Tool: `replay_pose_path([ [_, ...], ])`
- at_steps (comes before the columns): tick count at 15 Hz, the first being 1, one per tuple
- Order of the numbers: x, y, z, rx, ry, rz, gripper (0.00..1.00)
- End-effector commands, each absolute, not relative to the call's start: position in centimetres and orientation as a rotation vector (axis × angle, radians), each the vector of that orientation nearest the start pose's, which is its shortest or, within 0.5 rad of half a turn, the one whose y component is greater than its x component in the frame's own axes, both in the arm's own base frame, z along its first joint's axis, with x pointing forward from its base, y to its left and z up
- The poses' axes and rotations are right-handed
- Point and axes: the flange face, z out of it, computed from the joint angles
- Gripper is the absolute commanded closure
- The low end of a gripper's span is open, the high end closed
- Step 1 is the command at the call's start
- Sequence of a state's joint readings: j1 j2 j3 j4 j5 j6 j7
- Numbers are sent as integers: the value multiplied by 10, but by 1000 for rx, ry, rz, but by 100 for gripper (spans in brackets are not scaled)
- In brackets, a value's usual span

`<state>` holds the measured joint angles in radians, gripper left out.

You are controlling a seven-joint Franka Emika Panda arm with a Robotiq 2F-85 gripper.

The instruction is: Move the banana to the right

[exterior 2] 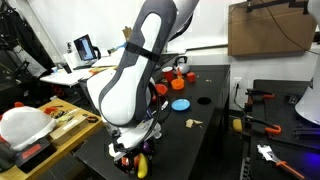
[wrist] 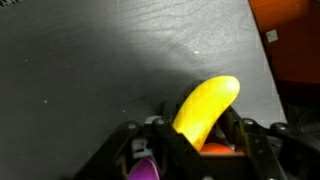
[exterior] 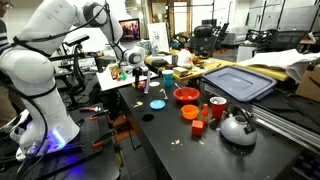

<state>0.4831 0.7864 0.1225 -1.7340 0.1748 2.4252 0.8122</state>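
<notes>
Seemingly closing on the banana [wrist: 205, 112] in the wrist view, gripper [wrist: 200, 140] fingers [wrist: 255, 140] nearing its sides above the dark table [wrist: 90, 60]. Then, in an exterior view, closing on the banana [exterior 2: 143, 168] under the gripper [exterior 2: 138, 157] by the table's near edge. Lastly, in an exterior view, reaching the gripper [exterior: 133, 58] over the far end, the banana barely showing. Likely feeling light, stiff and slick; pinching across the thick middle looking safest.

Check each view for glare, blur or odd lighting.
Wrist view: pincer and banana are blurred up close; a pale sheen crosses the dark table. In an exterior view, violet glow at the robot base; in an exterior view, the white arm looks overexposed.
</notes>
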Motion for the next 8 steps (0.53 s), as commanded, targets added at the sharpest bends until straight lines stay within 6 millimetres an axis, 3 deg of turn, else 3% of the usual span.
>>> replay_pose_path([
  [1,543,369,131,-2977,617,243,79],
  [3,544,367,139,-2973,621,219,94],
  [8,549,356,153,-2964,643,155,93],
])
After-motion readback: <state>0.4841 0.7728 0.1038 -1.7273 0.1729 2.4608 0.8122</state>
